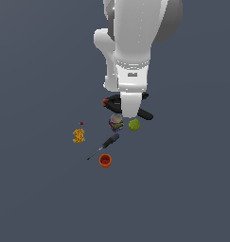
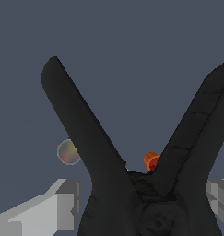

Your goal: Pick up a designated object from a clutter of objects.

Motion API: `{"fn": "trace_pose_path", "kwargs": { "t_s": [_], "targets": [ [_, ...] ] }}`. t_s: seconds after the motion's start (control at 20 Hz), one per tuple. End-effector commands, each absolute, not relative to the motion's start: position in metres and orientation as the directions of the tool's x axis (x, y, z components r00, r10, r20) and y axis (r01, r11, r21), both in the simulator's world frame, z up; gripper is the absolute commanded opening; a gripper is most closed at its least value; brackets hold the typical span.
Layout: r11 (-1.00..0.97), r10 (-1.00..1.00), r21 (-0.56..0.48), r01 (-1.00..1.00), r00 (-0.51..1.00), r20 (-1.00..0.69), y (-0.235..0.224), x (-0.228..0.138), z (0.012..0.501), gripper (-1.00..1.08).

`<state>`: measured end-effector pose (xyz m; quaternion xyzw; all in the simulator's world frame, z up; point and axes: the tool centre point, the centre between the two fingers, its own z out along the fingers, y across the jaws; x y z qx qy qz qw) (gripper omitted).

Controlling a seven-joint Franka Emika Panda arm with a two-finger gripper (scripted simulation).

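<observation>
**A:** so where's the gripper [image 2: 136, 203] at? in the wrist view I see a pale grey finger [image 2: 53, 207] on each side of the black spring clamp with two long splayed handles [image 2: 85, 133], right around the pivot

**B:** yeah, fingers look closed on either side of the clamp body, no gaps showing. looks like it's pinching now imo, though contact is hard to judge

**A:** and the exterior view?

**B:** white arm is straight over the clamp [image 1: 145, 114], hiding most of it; the small red-orange jaw tips [image 1: 105, 101] poke out toward the exterior view's left. small multicoloured can [image 1: 116, 122] and green ball [image 1: 134, 125] are below it, thin dark-handled screwdriver [image 1: 105, 144] and orange cup [image 1: 105, 160] further off, yellow perforated piece [image 1: 78, 136] well apart

**A:** so progress?

**B:** reach seems done, clamp looks like it's off the floor. closing and lifting are done too, I'd guess
</observation>
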<state>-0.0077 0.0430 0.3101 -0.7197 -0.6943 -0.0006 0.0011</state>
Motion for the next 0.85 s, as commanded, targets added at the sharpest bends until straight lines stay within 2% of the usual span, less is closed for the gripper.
{"fn": "trace_pose_path", "kwargs": {
  "t_s": [0.0, 0.4, 0.8],
  "targets": [
    [-0.037, 0.999, 0.000, 0.999, 0.037, 0.002, 0.050, 0.000, 0.327, -1.00],
    [-0.040, 0.999, 0.000, 0.999, 0.040, 0.000, 0.062, 0.016, 0.358, -1.00],
    [-0.039, 0.999, 0.000, 0.999, 0.039, 0.000, 0.066, 0.021, 0.365, -1.00]
  ]
}}
